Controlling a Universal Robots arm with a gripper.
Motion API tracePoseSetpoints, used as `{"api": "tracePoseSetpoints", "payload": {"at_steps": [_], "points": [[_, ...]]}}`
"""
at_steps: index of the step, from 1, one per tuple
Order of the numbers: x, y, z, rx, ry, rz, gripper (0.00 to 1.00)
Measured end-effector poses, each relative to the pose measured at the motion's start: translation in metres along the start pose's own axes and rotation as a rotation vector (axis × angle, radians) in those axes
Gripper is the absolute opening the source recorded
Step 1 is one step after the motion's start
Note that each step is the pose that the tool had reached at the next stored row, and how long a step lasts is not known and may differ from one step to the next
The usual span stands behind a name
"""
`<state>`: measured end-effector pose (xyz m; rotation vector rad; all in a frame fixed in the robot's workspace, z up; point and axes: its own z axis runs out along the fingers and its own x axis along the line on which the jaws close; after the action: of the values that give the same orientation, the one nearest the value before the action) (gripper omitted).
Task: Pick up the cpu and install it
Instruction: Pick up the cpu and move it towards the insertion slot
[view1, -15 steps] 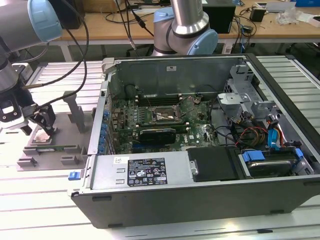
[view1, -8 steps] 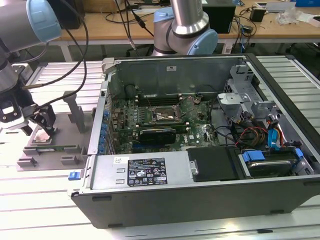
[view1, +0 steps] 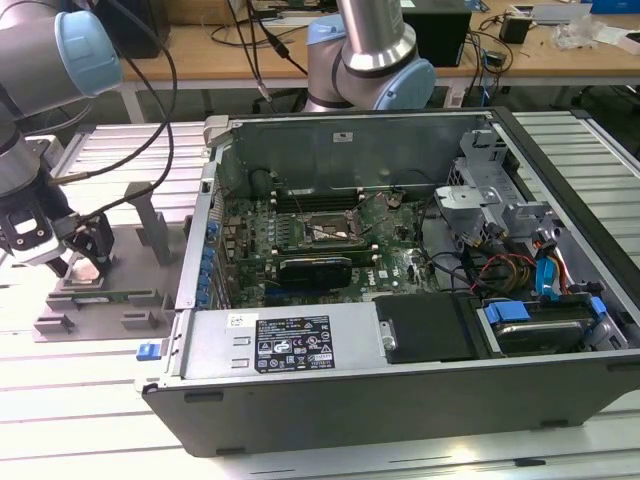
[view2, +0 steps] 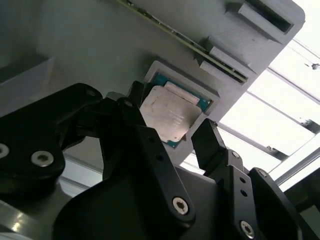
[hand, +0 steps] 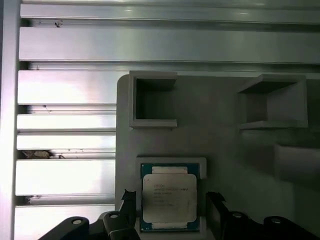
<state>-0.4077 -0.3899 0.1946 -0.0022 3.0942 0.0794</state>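
The cpu (hand: 169, 197) is a small square chip with a silver-grey lid on a green board. It lies flat in a shallow pocket of a grey fixture plate (hand: 220, 150). In both wrist views my gripper (hand: 170, 206) is open, with one black finger (hand: 128, 201) on each side of the cpu (view2: 167, 114) and a small gap at both sides. The gripper (view2: 172, 126) is down close to the chip. In the exterior view the gripper (view1: 92, 262) is over the fixture plate (view1: 130, 270) at that view's left. The motherboard socket (view1: 325, 232) sits inside the open computer case (view1: 400, 360).
Raised grey blocks (hand: 152, 102) and slots stand on the fixture plate. A black expansion card (view1: 315, 268) lies just in front of the socket. Cables (view1: 500, 265) and drive bays fill the case's right side. A second arm (view1: 370, 50) stands behind the case.
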Motion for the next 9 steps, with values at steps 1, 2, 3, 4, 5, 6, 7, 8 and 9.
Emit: {"api": "tracePoseSetpoints", "payload": {"at_steps": [1,2,3,4,5,6,7,8,9], "points": [[0.0,0.0,0.0,0.0,0.0,0.0,0.66],[0.0,0.0,0.0001,-0.0001,-0.0001,0.0,0.66],[-0.0001,0.0002,0.0006,-0.0004,-0.0004,0.0,0.66],[0.0,0.0006,0.0016,-0.0003,-0.0005,0.0,0.66],[0.0001,0.001,0.0022,-0.0001,-0.0001,0.0,0.66],[0.0001,0.002,0.003,-0.0002,-0.0001,0.0,0.66],[0.0001,0.0028,0.0034,-0.0002,-0.0002,0.0,0.66],[0.0001,0.0039,0.0041,-0.0002,-0.0002,0.0,0.66],[0.0002,0.0046,0.0046,-0.0003,-0.0003,0.0,0.66]]}}
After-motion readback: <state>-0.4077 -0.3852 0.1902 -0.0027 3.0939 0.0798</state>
